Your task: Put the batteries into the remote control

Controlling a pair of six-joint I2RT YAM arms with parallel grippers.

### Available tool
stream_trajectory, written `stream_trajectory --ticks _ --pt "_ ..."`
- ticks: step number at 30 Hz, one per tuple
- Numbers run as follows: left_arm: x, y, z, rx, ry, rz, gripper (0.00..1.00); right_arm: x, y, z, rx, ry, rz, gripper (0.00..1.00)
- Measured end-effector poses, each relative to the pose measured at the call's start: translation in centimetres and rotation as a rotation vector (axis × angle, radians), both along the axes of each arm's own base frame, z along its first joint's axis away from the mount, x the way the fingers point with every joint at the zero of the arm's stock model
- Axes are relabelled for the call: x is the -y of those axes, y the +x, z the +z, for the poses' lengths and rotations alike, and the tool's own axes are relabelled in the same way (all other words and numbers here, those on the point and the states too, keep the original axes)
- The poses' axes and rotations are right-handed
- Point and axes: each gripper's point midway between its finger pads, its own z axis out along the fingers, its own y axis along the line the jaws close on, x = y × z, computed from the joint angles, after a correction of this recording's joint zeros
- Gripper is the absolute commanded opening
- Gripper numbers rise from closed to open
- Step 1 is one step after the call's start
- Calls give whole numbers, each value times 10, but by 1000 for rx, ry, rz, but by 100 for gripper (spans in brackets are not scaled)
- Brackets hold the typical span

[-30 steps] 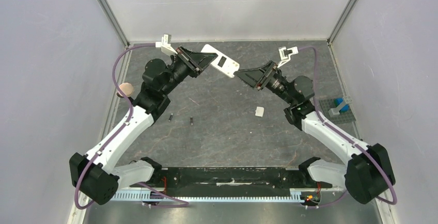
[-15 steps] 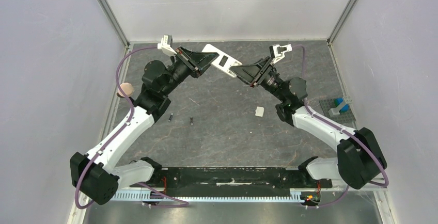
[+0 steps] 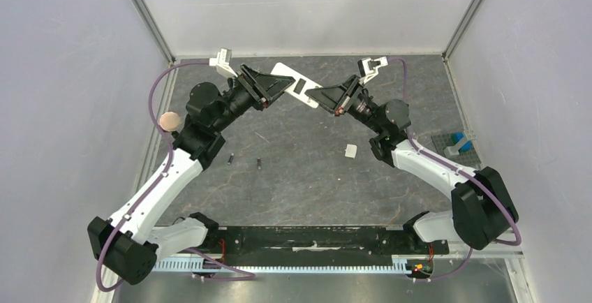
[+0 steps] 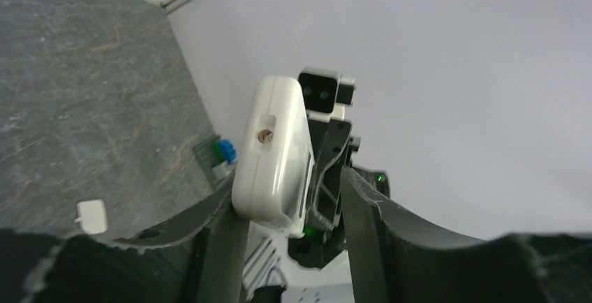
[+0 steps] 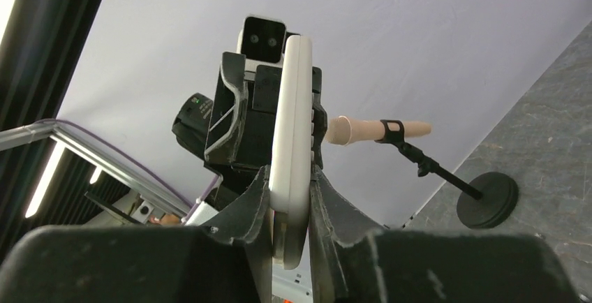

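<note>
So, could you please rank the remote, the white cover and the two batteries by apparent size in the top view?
1. Remote: clearly largest, though it is held up nearer the camera.
2. Cover.
3. The two batteries: they look alike, so I won't rank them.
</note>
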Motion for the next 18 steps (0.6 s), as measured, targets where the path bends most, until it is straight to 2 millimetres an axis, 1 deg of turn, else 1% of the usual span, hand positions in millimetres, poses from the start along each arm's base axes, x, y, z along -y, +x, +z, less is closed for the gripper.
stream_trajectory --ticks 5,9,14,18 --pt "-5 -9 0 51 109 -62 58 0 -4 0 35 -23 64 3" --pt "-9 -15 6 86 127 -126 57 -1 -15 5 67 -23 146 4" --pt "1 -25 4 110 123 -250 53 -2 -32 8 93 -27 233 5" --pt "7 -31 0 108 126 -318 50 -4 -35 6 89 -53 263 5"
